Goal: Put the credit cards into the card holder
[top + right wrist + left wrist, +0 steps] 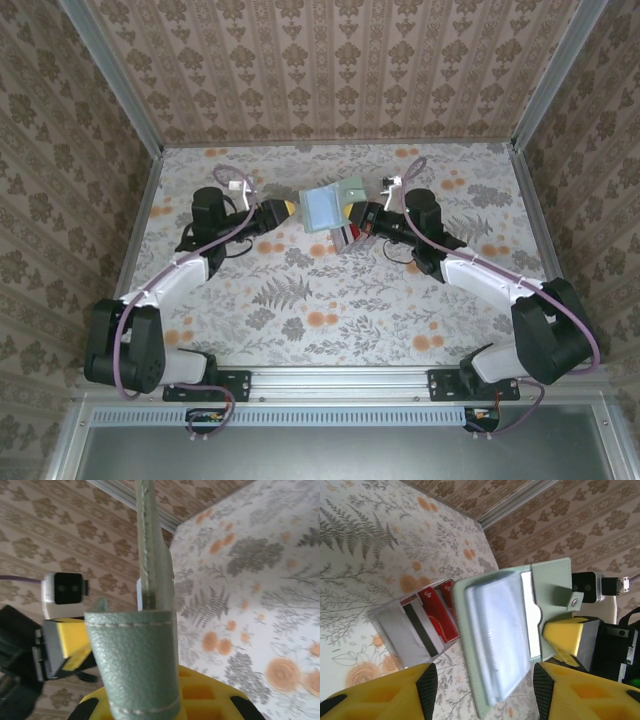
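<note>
"Plainly the right gripper was the one doing the holding," said the first observer. "Its jaws were clamped on the far end of the flat grey-green stitched card holder, by the snap tab. The card holder hung in the air above the far middle of the floral-print table, between the two arms."

"And the left gripper?" asked the second.

"Jaws apart. The card holder's near end lay just beyond its yellow fingers, with a gap showing on at least one side, so it looked free rather than gripping."

"Where were the thin credit cards, the red, white and dark-striped ones?"

"Fanned flat on the table, not yet in the sleeve. From the left wrist they lay below the card holder and off to its left. From above they sat just under its near right corner, close beneath the right gripper."

"So the right arm was nearer them."

"Nearer, but occupied. Once the left arm took the card holder, the fetching would likely fall to the right arm, which would need to drop toward the table and reach in under the card holder. The card holder's long axis ran roughly along the line from one gripper to the other. Its clear-window face was turned toward the left wrist, so a card would probably have to slide in along that same line."
</note>
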`<state>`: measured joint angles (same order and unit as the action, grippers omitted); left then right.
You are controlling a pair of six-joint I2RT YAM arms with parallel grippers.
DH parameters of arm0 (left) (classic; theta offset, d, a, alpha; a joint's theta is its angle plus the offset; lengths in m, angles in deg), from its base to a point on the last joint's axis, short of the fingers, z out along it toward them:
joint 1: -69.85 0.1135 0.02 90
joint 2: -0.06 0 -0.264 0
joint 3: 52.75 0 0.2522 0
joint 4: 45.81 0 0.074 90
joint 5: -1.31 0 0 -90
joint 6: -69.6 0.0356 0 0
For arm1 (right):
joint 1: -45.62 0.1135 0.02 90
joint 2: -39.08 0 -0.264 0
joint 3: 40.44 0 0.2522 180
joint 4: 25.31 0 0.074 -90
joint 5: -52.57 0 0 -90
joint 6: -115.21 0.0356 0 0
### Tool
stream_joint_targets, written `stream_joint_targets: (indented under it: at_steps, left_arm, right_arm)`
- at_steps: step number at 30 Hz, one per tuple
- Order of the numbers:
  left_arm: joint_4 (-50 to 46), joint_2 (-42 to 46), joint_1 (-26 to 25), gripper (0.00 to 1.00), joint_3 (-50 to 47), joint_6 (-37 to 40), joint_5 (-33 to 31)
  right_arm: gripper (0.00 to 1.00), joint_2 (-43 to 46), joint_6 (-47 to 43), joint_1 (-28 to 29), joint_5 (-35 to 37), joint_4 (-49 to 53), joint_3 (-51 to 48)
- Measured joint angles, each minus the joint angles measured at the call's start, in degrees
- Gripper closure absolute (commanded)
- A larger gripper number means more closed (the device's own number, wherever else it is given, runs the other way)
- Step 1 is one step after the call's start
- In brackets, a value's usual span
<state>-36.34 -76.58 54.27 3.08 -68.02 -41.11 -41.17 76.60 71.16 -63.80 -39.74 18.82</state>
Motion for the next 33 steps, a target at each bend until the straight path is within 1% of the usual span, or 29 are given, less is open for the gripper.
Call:
stream_joint_targets:
  at_steps: [5,8,10,13,15,17,18,19,20,22,23,24,25,26,27,28,30,33]
  left_arm:
    - [5.84,-3.32,-1.42,0.47,0.00,-4.20,1.46]
    - [7.91,-4.81,-2.05,0.51,0.02,-5.95,2.16]
    - [9.14,-5.27,-2.14,0.60,0.02,-6.93,2.45]
    - [11.17,-5.44,-2.14,0.80,0.35,-8.66,3.13]
    - [12.15,-5.46,-2.14,0.91,0.87,-9.09,3.48]
    - [12.24,-5.49,-2.14,0.98,1.46,-9.05,3.69]
    - [12.28,-5.49,-2.14,1.00,1.62,-8.96,3.74]
    - [12.33,-5.49,-2.14,1.00,1.70,-8.94,3.87]
    - [12.15,-5.49,-2.14,1.00,1.79,-8.68,3.96]
    - [10.60,-5.38,-1.95,1.00,2.08,-7.91,4.37]
    - [8.61,-5.14,-1.77,1.00,2.40,-6.84,4.50]
    - [5.33,-4.59,-1.55,1.00,3.04,-5.25,4.48]
    - [0.63,-3.85,-1.20,1.00,4.11,-2.93,4.24]
    - [-5.70,-2.97,-0.79,1.00,5.92,0.50,3.34]
    - [-14.73,-2.03,-0.39,1.00,9.09,5.60,1.75]
    - [-21.55,-1.57,-0.02,1.00,12.07,9.07,0.20]
    - [-36.65,-0.87,0.70,1.00,19.78,17.31,-3.96]
    - [-54.84,-0.48,1.42,1.00,28.96,25.88,-10.36]
  right_arm:
    - [1.00,-1.03,3.65,-0.04,-1.90,-4.96,1.07]
    - [1.00,-1.33,5.16,-0.04,-2.82,-6.49,1.29]
    - [1.00,-1.40,5.90,-0.04,-3.21,-7.23,1.31]
    - [1.00,-1.60,6.34,-0.04,-3.96,-7.87,1.33]
    - [1.00,-1.90,6.73,-0.04,-4.07,-8.02,1.33]
    - [1.00,-2.27,7.04,-0.17,-4.04,-8.07,1.33]
    - [1.00,-2.54,7.17,-0.28,-4.00,-8.04,1.33]
    - [0.99,-2.84,7.17,-0.46,-4.00,-8.00,1.33]
    - [0.93,-3.15,7.17,-0.55,-3.91,-7.78,1.33]
    - [0.70,-3.37,6.82,-0.52,-3.45,-5.60,1.46]
    - [0.59,-3.39,5.79,-0.52,-2.89,-2.84,1.92]
    - [0.53,-3.39,4.70,-0.52,-2.27,0.52,2.71]
    - [0.50,-3.39,3.10,-0.52,-1.42,3.76,3.56]
    - [0.49,-3.39,1.20,-0.52,-0.55,7.26,4.50]
    - [0.47,-3.37,-0.66,-0.52,0.59,10.69,5.35]
    - [0.47,-3.32,-2.14,-0.52,1.51,12.98,5.86]
    - [0.46,-3.02,-5.49,-0.52,3.82,18.80,6.58]
    - [0.45,-2.82,-9.64,-0.55,6.45,25.29,7.32]
